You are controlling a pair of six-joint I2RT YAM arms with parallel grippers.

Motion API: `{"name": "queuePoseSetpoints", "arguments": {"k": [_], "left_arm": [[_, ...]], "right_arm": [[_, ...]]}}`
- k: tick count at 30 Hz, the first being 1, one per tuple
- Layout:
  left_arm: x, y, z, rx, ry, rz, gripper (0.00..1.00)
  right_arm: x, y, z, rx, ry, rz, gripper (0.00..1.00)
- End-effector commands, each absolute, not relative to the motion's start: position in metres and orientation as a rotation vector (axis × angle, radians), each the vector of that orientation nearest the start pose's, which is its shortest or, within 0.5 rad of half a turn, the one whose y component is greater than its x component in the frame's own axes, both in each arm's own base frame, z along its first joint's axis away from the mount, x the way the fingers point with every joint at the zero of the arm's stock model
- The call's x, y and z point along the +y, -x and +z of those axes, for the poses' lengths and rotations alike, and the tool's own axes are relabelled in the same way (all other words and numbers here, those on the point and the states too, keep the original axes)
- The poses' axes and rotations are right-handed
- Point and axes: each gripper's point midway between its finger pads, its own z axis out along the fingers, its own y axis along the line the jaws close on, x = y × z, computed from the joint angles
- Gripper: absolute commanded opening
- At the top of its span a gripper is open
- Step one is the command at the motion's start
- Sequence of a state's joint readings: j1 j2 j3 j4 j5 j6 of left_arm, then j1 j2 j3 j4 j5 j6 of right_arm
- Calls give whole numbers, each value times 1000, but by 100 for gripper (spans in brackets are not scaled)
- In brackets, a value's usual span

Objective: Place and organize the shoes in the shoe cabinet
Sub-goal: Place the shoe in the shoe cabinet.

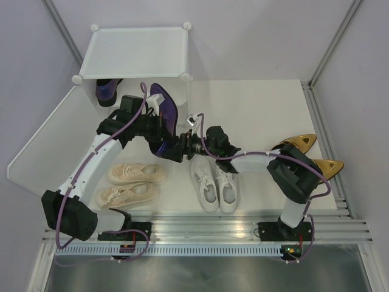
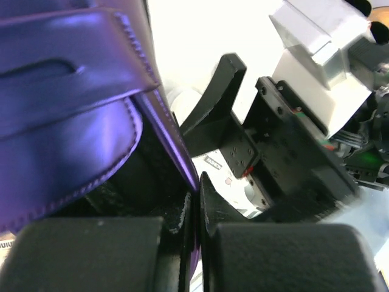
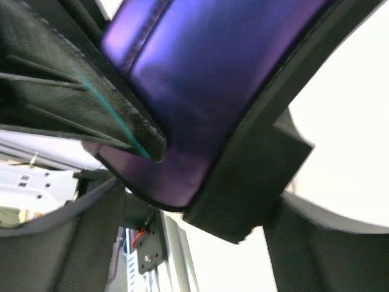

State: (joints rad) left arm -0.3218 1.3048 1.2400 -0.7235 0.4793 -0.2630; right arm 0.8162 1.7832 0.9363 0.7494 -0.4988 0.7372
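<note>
1. Shoe cabinet (image 1: pixel 137 52) at far left of table (image 1: pixel 261 109), top panel facing the overhead camera, door panel (image 1: pixel 45 149) wide open and spread out to the left
2. Inside, at the open front: second purple loafer (image 1: pixel 107 90), half hidden under the top panel; shelf level impossible to tell from above
3. Just outside the cabinet front: purple loafer (image 1: pixel 165 112), tilted, between the two arms and close to the cabinet's right corner
4. Left gripper (image 1: pixel 157 128): jaws pressed together on the thin side wall of the purple loafer (image 2: pixel 67 79); in the left wrist view, glossy rim pinched between the two dark pads (image 2: pixel 91 255)
5. Right gripper (image 1: pixel 184 146): jaws spread wide, one finger either side of the loafer's black heel block (image 3: pixel 243 176); fingers (image 3: pixel 61 243) blurred at the bottom of the right wrist view, contact with the heel not clear
6. Outside the cabinet, on the table's near side: beige sneakers (image 1: pixel 130 182) side by side at the left, white sneakers (image 1: pixel 214 185) side by side in the middle just near of the right gripper, gold heels (image 1: pixel 313 155) at the right edge, partly behind the right arm and well apart from the cabinet
</note>
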Motion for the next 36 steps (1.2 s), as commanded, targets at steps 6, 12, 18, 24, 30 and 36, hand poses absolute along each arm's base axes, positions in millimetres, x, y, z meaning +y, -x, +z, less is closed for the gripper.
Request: {"name": "queuePoseSetpoints", "arguments": {"k": [6, 12, 18, 24, 30, 36], "left_arm": [[-198, -315, 257, 2232, -400, -806, 2], [-184, -333, 255, 2236, -363, -677, 2], [-176, -349, 258, 2230, -327, -597, 2], [-173, -372, 250, 2255, -287, -538, 3], [-175, -391, 239, 2284, -246, -514, 4], [-171, -408, 234, 2281, -215, -454, 14]], "right_arm": [[457, -286, 211, 1715, 444, 1576, 55], [457, -302, 215, 1702, 403, 1570, 45], [459, -320, 221, 1685, 366, 1581, 42], [465, -337, 229, 1663, 312, 1624, 42], [467, -349, 236, 1643, 274, 1661, 42], [463, -359, 235, 1644, 225, 1679, 44]]}}
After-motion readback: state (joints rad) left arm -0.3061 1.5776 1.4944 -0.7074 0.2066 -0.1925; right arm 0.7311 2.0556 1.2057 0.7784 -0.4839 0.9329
